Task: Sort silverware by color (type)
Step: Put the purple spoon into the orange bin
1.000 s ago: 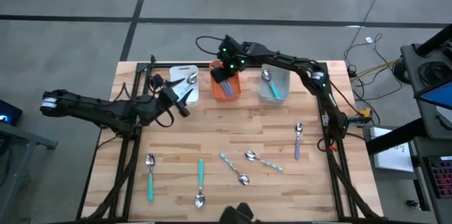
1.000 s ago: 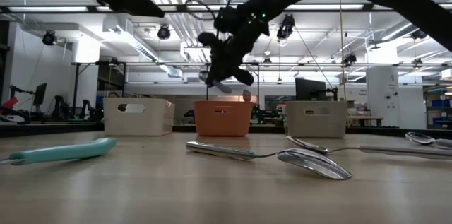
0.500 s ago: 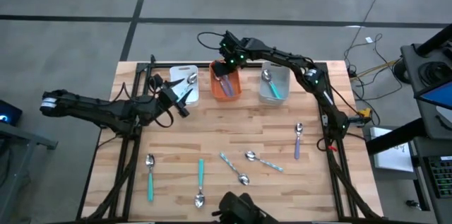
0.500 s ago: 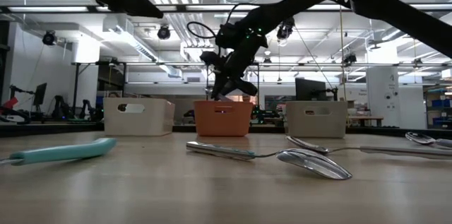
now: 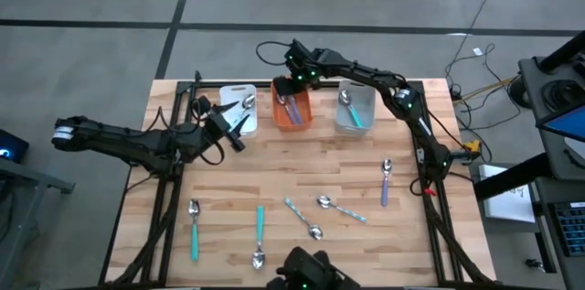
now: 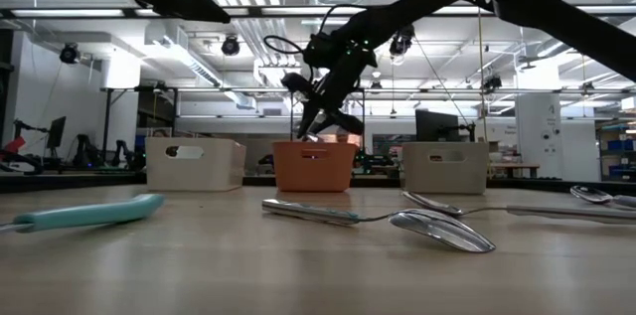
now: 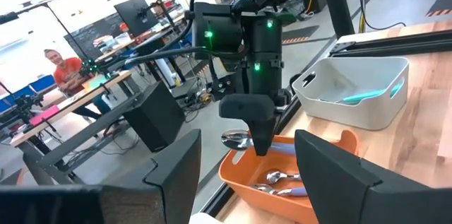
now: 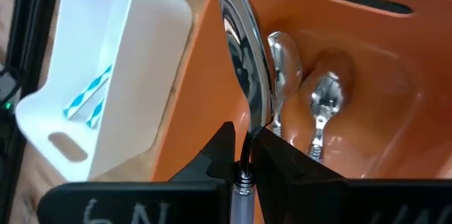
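**benchguy:** Five spoons are loose on the table (image 5: 366, 157) from above, e.g. a teal spoon (image 5: 260, 233). Right gripper (image 5: 291, 84) hangs over the orange bin (image 5: 292, 110); left gripper (image 5: 233, 127) waits by the white bin (image 5: 238, 112), fingers apart.

**torque_tom:** Low view: right gripper (image 6: 320, 121) sits just above the orange bin (image 6: 315, 166). Left wrist view shows a spoon (image 7: 236, 139) sticking out sideways from it.

**benchguy:** Right wrist view: fingers (image 8: 219, 155) pinched on the spoon (image 8: 244, 75) at its neck, bowl ahead of the tips, over two purple-handled spoons (image 8: 323, 111) in the bin.

**torque_tom:** So it's the drop-off step, I'd say. Next: fingers spread, spoon falls in.
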You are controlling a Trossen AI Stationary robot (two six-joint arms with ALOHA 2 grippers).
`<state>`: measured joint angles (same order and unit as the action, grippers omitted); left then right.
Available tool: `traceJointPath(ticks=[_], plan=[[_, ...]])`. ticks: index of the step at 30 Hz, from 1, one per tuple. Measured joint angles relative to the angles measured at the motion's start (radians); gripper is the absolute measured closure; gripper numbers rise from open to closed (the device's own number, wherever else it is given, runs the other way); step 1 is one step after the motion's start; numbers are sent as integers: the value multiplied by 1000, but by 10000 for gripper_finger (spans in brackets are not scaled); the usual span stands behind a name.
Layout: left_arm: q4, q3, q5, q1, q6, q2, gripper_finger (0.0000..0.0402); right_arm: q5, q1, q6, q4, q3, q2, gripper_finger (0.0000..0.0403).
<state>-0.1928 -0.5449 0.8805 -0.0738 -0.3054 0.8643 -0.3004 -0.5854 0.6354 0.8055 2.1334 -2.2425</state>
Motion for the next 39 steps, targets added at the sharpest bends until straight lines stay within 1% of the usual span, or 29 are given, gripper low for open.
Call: traceJointPath(ticks=[4, 8, 12, 21, 27, 32, 39], plan=[[0, 0, 0, 0, 0, 0, 194, 98, 0, 3, -10, -6, 0, 376], [0, 0, 0, 0, 0, 1, 194, 141, 0, 1, -14, -7, 0, 375], [0, 0, 0, 0, 0, 1, 194, 199, 10, -5, -56, -18, 0, 375], [0, 0, 0, 0, 0, 0, 194, 198, 59, -18, -67, -48, -2, 375], [0, 0, 0, 0, 0, 0, 194, 223, 70, -13, -123, -89, -2, 374], [0, 0, 0, -2, 0, 0, 194, 249, 68, -10, -152, -131, -2, 374], [0, 0, 0, -2, 0, 0, 194, 250, 70, -7, -233, -217, -3, 374]])
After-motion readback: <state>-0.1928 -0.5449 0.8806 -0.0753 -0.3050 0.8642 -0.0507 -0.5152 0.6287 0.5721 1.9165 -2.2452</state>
